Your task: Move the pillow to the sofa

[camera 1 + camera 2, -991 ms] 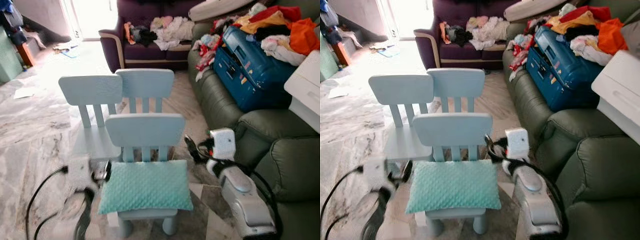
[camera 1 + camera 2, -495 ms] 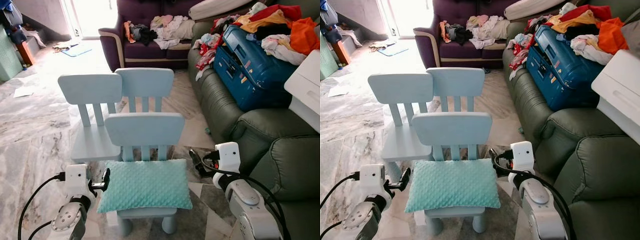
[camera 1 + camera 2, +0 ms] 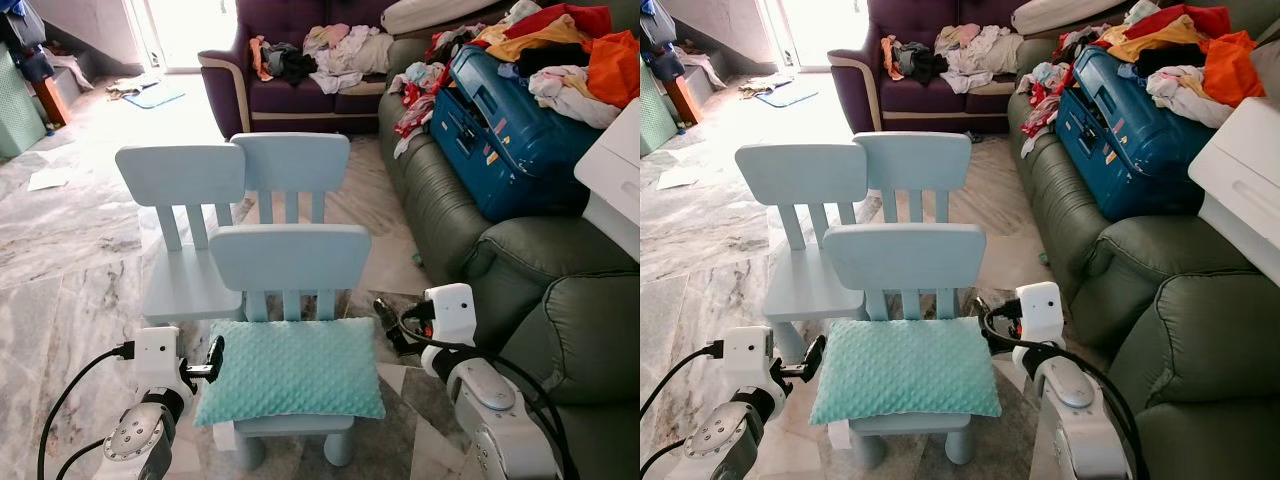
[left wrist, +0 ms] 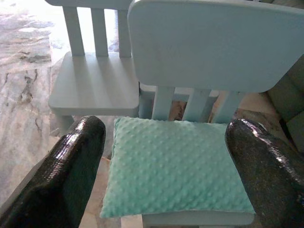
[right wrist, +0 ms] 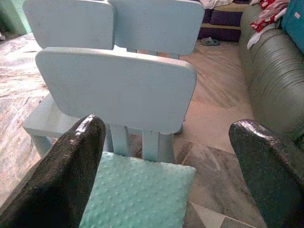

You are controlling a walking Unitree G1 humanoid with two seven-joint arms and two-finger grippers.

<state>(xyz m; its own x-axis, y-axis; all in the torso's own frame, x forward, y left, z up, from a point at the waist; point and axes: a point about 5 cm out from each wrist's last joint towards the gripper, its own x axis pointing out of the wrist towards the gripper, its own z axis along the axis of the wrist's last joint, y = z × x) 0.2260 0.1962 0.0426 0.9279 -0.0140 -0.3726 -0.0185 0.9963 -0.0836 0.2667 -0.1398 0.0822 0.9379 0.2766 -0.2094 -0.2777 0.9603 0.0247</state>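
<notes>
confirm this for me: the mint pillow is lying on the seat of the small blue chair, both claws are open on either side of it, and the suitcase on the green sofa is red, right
Not quite: the suitcase is blue, not red, as the left eye view shows. The rest holds: the mint pillow lies on the small blue chair, with the left claw and right claw open on either side of it.

1. The pillow (image 3: pixel 290 368) is laid on the seat of the nearest chair (image 3: pixel 288 262).
2. Two more chairs (image 3: pixel 183 186) are set behind it.
3. A sofa (image 3: pixel 470 230) is placed to the right, with a suitcase (image 3: pixel 510 130) on it.
4. Another sofa (image 3: pixel 300 100) is set behind.
</notes>
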